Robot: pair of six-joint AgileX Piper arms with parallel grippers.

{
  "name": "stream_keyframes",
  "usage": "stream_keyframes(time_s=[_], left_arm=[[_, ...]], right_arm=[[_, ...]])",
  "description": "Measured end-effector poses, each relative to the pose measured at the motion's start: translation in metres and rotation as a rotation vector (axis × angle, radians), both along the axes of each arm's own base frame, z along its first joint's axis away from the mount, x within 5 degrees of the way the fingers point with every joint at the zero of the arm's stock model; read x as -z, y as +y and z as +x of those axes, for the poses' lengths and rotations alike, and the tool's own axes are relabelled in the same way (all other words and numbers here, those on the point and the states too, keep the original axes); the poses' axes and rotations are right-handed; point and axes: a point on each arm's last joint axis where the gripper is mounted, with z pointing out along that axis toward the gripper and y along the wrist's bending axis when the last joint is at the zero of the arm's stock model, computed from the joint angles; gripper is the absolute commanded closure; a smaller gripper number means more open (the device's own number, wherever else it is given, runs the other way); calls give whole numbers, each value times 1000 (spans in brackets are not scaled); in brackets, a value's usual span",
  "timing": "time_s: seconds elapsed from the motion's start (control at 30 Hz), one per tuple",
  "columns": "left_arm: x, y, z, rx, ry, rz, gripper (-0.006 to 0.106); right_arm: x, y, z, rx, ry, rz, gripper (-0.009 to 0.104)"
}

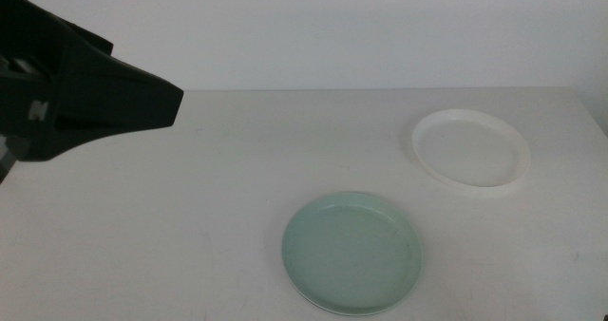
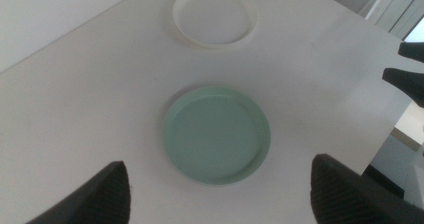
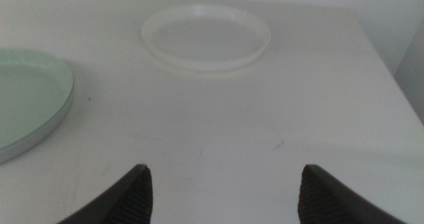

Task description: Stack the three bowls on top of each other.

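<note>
Mint green bowl (image 1: 352, 253) sits at six o'clock on the table (image 1: 209, 217), perhaps already on the grey one; white bowl (image 1: 472, 149) lies apart at two o'clock; left gripper (image 2: 218, 187) hovers spread above, right gripper (image 3: 222, 187) spread nearby; next, grasp the white rim.

A white table (image 1: 209, 217) is seen — plain and matte — and a pale wall (image 1: 380, 27) is seen behind its far edge.
</note>
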Motion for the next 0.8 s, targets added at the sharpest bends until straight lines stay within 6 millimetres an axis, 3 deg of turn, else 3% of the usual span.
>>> stream_keyframes(time_s=[0.1, 0.27, 0.47, 0.63, 0.8], left_arm=[[0, 0, 0, 0, 0, 0, -5], [0, 0, 0, 0, 0, 0, -5], [0, 0, 0, 0, 0, 0, -5], [0, 0, 0, 0, 0, 0, -5], [0, 0, 0, 0, 0, 0, -5]], right_arm=[[-15, 1, -2, -7, 9, -1, 39], [-67, 1, 4, -14, 14, -2, 39], [-122, 3, 30, -30, 143, -4, 39], [-168, 5, 73, -9, 196, 63, 39], [-188, 6, 132, 56, 361, 181, 39]])
